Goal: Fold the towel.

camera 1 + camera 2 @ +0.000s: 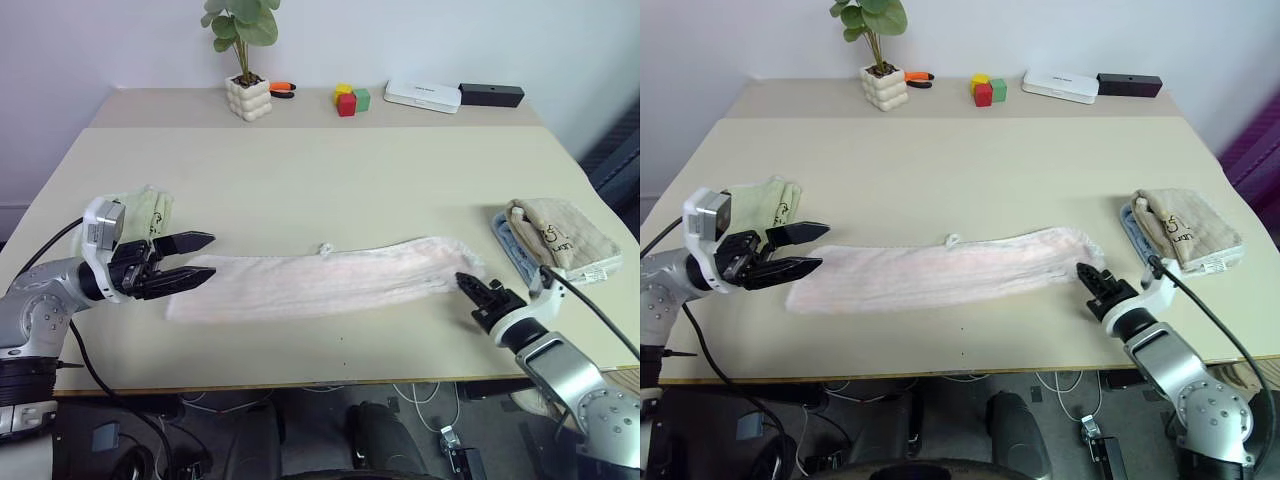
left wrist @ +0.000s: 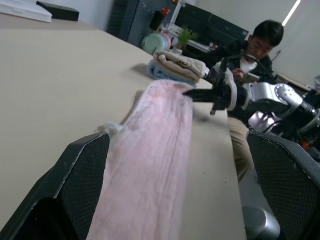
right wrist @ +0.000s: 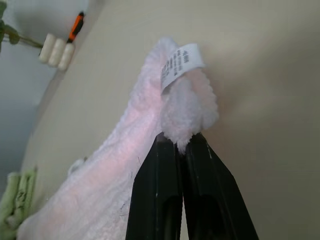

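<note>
Potted plant [image 1: 243, 55], coloured blocks [image 1: 351, 99], white box [image 1: 422, 95], green towel [image 1: 143, 213], beige towel [image 1: 560, 238]

Left gripper [image 1: 199, 257] fingers spread level; right gripper [image 3: 181, 145] fingers seemingly pinched together.

Your two head views look forward and down over the table [image 1: 330, 180] from almost the same spot, so they share nearly the whole scene. Your left wrist view sits low, close to the towel [image 2: 155, 155], facing along it toward the right gripper [image 2: 192, 93] and a seated person [image 2: 260, 45] beyond. Your right wrist view is pressed close to the towel's end, probably facing toward the plant pot [image 3: 56, 51].
</note>
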You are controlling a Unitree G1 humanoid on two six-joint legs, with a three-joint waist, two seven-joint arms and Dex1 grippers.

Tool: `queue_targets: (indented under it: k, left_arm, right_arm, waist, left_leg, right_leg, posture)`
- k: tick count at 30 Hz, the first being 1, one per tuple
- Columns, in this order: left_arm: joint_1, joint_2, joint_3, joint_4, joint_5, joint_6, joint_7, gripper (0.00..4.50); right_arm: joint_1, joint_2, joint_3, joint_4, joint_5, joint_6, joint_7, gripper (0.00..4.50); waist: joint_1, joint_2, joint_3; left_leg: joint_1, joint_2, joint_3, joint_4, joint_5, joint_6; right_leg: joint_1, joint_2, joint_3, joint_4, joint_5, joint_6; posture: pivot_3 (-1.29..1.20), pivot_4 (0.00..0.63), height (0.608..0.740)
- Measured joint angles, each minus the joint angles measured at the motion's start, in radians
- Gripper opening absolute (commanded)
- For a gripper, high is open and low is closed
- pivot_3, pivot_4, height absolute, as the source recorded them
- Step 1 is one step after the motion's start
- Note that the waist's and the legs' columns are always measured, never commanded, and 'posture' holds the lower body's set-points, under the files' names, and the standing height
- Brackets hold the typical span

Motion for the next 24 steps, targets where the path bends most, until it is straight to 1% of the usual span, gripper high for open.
queue_targets:
  k: [4, 7, 9, 12, 16, 19, 24]
  left_arm:
    - [-0.002, -0.001, 0.0, 0.006, 0.006, -0.01, -0.001, 4.5]
    - [-0.002, 0.0, 0.0, 0.016, 0.007, -0.012, -0.002, 4.5]
    - [-0.002, 0.0, 0.0, 0.019, 0.008, -0.014, -0.002, 4.5]
    - [-0.003, 0.0, 0.0, 0.02, 0.009, -0.017, -0.003, 4.5]
    - [-0.003, 0.0, 0.0, 0.022, 0.01, -0.027, -0.003, 4.5]
    - [-0.003, 0.0, 0.0, 0.024, 0.011, -0.028, -0.003, 4.5]
    - [0.001, 0.0, 0.001, 0.019, 0.01, -0.028, -0.001, 4.5]
  right_arm:
    - [0.006, -0.064, -0.001, -0.005, -0.073, 0.008, 0.075, 0.09]
    - [0.01, -0.113, 0.008, -0.046, -0.156, 0.012, 0.148, 0.09]
    - [0.021, -0.153, 0.046, -0.094, -0.239, 0.01, 0.221, 0.09]
    - [0.015, -0.182, 0.096, -0.141, -0.336, 0.001, 0.306, 0.09]
    - [-0.025, -0.233, 0.191, -0.235, -0.461, -0.001, 0.396, 0.09]
    - [-0.071, -0.234, 0.254, -0.269, -0.518, 0.004, 0.42, 0.09]
    - [-0.187, -0.218, 0.369, -0.306, -0.568, 0.041, 0.44, 0.09]
  waist:
    - [-0.001, 0.0, 0.0]
    - [-0.001, 0.001, 0.0]
    - [-0.001, 0.001, 0.0]
    - [-0.001, 0.001, 0.001]
    - [0.0, 0.001, 0.001]
    - [0.0, 0.001, 0.001]
    - [0.001, 0.001, 0.001]
  left_leg:
    - [0.0, 0.0, 0.0, 0.0, 0.0, 0.0]
    - [0.0, 0.0, 0.0, 0.0, 0.0, 0.0]
    - [0.0, 0.0, 0.0, 0.0, 0.0, 0.0]
    - [0.0, 0.0, 0.0, 0.001, 0.0, 0.0]
    - [0.0, 0.0, 0.0, 0.001, 0.0, 0.0]
    - [0.0, 0.0, 0.0, 0.001, 0.0, 0.0]
    - [0.0, 0.0, 0.0, 0.001, 0.0, 0.0]
  right_leg:
    - [0.0, 0.0, 0.0, 0.0, 0.0, 0.0]
    - [0.0, 0.0, 0.0, 0.0, 0.0, 0.0]
    - [0.0, 0.001, 0.0, 0.0, 0.0, 0.0]
    - [0.0, 0.0, 0.0, 0.0, 0.0, 0.0]
    - [0.0, 0.001, 0.0, 0.0, 0.0, 0.0]
    - [0.0, 0.0, 0.0, 0.0, 0.0, 0.0]
    - [-0.001, 0.001, 0.0, 0.0, 0.0, 0.0]
  posture:
    - [0.0, 0.15, 0.74]
    - [0.0, 0.15, 0.74]
    - [0.0, 0.15, 0.74]
    - [0.0, 0.15, 0.74]
    - [0.0, 0.15, 0.74]
    - [0.0, 0.15, 0.74]
    - [0.0, 0.15, 0.74]
